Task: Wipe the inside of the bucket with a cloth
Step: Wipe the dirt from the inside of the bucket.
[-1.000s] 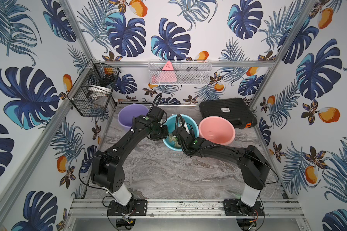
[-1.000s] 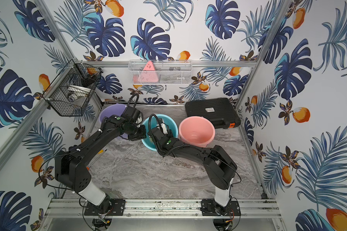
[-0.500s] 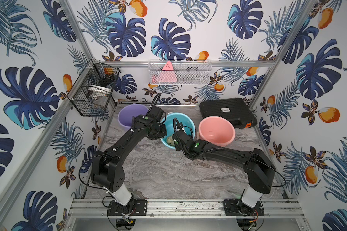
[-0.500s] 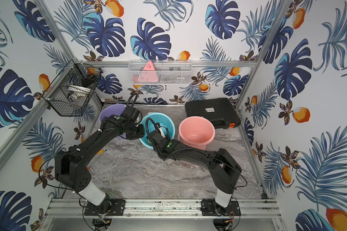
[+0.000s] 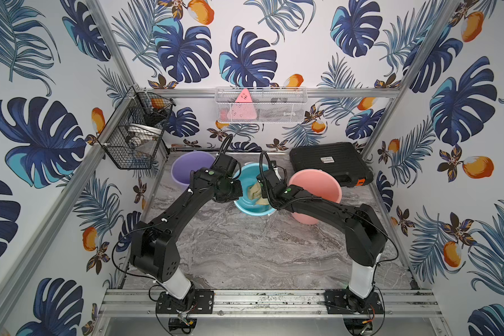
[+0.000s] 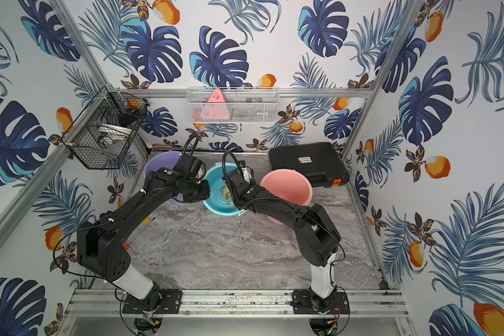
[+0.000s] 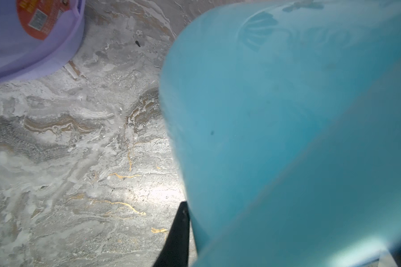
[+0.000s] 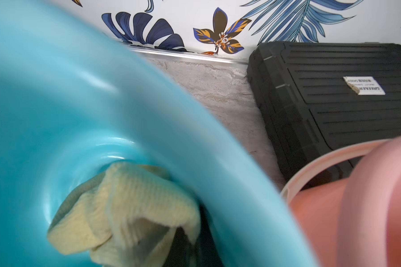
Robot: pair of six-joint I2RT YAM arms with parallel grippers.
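Right wrist view: right gripper [image 8: 188,245] clamps cloth [image 8: 125,208] inside bucket [image 8: 56,92]; left gripper [image 7: 185,215], closed, apparently pinches its rim.

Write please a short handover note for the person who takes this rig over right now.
Left gripper: shut on the blue bucket at its rim, steadying it.
Right gripper: shut on the cloth, inside the bucket.
Cloth: bunched, low against the inner wall.
Done: cloth is in the bucket.
To do: wipe around wall and bottom; how much is already wiped cannot be told.
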